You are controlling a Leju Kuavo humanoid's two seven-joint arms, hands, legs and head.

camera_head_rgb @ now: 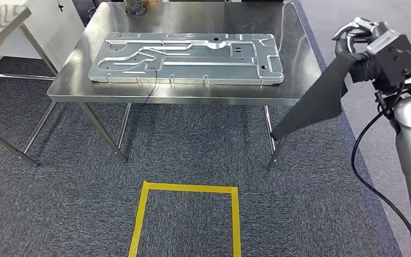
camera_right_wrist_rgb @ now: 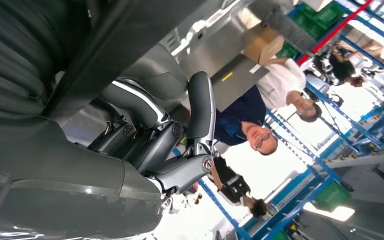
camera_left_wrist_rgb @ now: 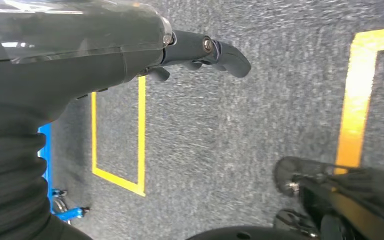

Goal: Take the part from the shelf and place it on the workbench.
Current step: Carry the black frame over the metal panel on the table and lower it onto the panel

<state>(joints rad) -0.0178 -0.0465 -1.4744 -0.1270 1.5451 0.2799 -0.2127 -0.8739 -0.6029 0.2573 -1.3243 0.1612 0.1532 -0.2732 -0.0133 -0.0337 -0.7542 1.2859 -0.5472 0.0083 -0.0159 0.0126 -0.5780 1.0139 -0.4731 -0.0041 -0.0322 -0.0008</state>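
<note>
The part [camera_head_rgb: 321, 99] is a dark flat sheet, tapering downward. My right hand [camera_head_rgb: 366, 48] grips its upper end, raised beside the right end of the steel workbench [camera_head_rgb: 192, 16]. The sheet hangs tilted past the table's right front corner, clear of the top. In the right wrist view the fingers [camera_right_wrist_rgb: 170, 145] curl around the dark sheet [camera_right_wrist_rgb: 125, 55]. A large stamped silver panel [camera_head_rgb: 187, 59] lies flat across the workbench. My left hand [camera_left_wrist_rgb: 200, 50] hangs over the carpet with its thumb stretched out and nothing in it.
A second steel table [camera_head_rgb: 0, 21] stands at the far left. Yellow tape [camera_head_rgb: 187, 188] marks a square on the carpet in front of the workbench. People [camera_right_wrist_rgb: 260, 115] stand by blue shelving [camera_right_wrist_rgb: 340, 140] in the right wrist view.
</note>
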